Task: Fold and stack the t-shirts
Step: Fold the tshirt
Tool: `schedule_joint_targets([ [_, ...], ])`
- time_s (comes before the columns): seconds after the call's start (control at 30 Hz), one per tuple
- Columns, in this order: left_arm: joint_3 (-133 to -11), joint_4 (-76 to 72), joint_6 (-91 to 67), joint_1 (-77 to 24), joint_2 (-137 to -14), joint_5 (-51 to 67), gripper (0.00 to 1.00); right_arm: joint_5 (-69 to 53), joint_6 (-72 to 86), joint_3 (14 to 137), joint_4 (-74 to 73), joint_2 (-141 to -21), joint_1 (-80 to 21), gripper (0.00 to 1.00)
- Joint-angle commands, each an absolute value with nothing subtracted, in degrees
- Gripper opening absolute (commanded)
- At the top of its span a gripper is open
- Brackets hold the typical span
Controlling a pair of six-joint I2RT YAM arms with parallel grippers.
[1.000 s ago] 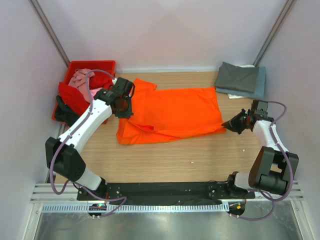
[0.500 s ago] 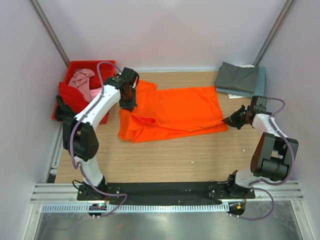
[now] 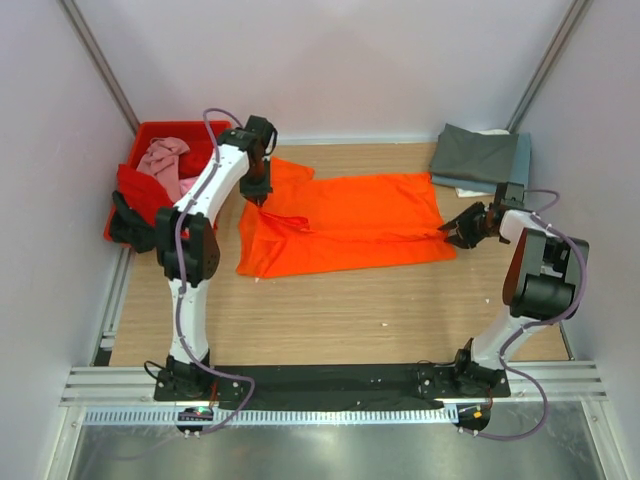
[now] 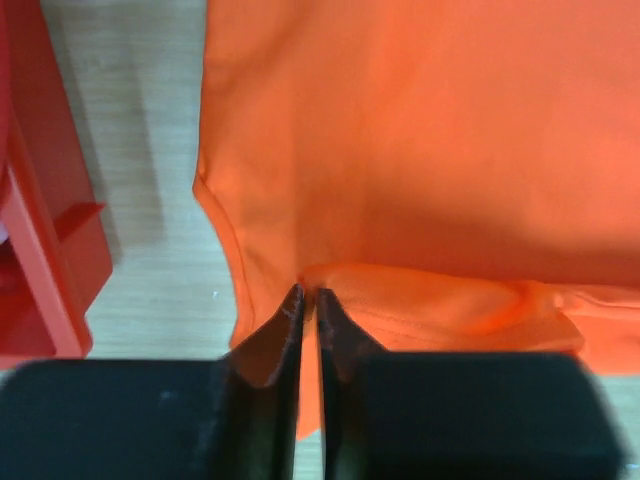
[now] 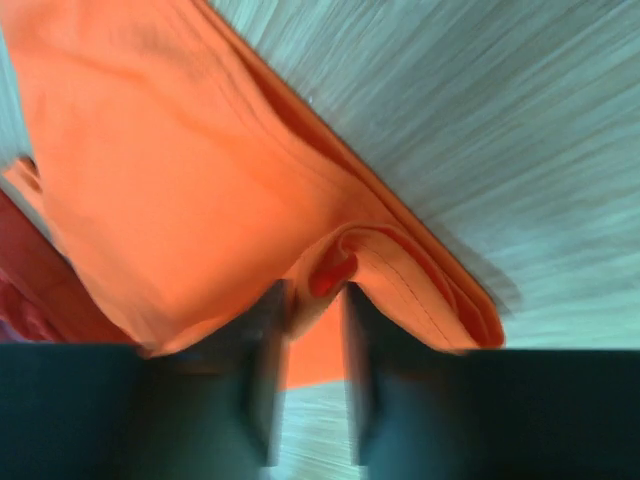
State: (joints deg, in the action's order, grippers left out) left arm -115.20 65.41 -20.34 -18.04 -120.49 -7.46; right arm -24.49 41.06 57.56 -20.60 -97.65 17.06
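Biggest of all, a flat wooden counter (image 3: 400, 310), pale and smooth, with plenty of bare room along the near side. Spread across the middle, a bright orange t-shirt (image 3: 350, 215) of soft cloth, long and mostly flat, bunched and doubled over at the left end, straight along the far edge. In the far left corner, a hard red plastic crate (image 3: 205, 128), stuffed with a pink shirt (image 3: 160, 157), a red shirt (image 3: 140, 190) and a dark shirt (image 3: 128, 225), all crumpled. In the far right corner, a neatly folded grey shirt (image 3: 475, 152) on top of a slate blue shirt (image 3: 520, 165), near the orange one but not touching. At the orange cloth's far left end, close to the crate, the left gripper (image 3: 259, 197), black fingers (image 4: 275, 340) pressed together on a pinch of the orange hem. At the right edge, the right gripper (image 3: 453, 230), fingers a little apart, with a small fold of orange cloth between them.
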Motion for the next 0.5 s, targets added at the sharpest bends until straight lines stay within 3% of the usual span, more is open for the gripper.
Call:
schedule_joint_targets([
  [0.0, -123.64, 69.68, -18.19, -16.44, -125.84, -7.47, 0.13, -25.75, 41.48, 62.3, -17.49, -100.44, 16.44, 0.46],
  [0.07, -131.11, 71.8, -18.02, -16.17, -130.07, -7.82, 0.26, -26.1, 41.22, 63.89, -17.58, -101.16, 16.17, 0.69],
  [0.1, -133.74, 74.16, -18.19, -16.0, -131.12, -8.17, 0.45, -25.41, 40.96, 65.64, -18.8, -101.16, 16.0, 0.72],
  [0.2, -138.87, 74.89, -18.89, -16.0, -129.13, -10.36, 0.72, -23.04, 39.12, 67.5, -21.96, -97.76, 15.91, 0.76],
  [0.3, -128.73, 70.16, -19.95, -16.26, -119.56, -13.53, 0.79, -17.07, 36.92, 65.93, -24.6, -92.74, 15.47, 0.76],
  [0.47, -106.04, 60.75, -23.46, -16.96, -102.42, -13.89, 0.8, -10.38, 35.86, 58.46, -23.39, -79.83, 11.26, 0.77],
])
